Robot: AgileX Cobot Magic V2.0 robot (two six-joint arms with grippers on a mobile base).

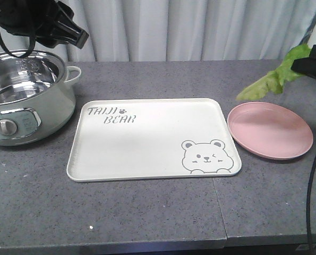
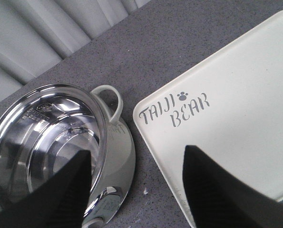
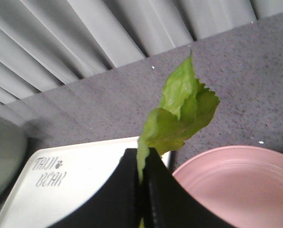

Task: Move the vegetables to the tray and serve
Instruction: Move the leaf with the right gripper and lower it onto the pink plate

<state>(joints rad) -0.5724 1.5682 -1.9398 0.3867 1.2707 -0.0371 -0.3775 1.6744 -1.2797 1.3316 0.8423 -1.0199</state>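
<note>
Right end effector (image 3: 142, 190): fingers pressed together on the lower end of a lettuce leaf (image 3: 181, 107), which is held in the air just beyond the far rim of the round pink plate (image 1: 269, 146), near the right edge of the worktop (image 1: 147, 212). Left end effector (image 2: 136, 190): fingers spread, hanging near the left edge above the steel-lined electric pot (image 1: 25, 101) and the lettered corner of the cream "TAIJI BEAR" tray (image 1: 147, 154). The tray lies mid-worktop, between pot and plate.
</note>
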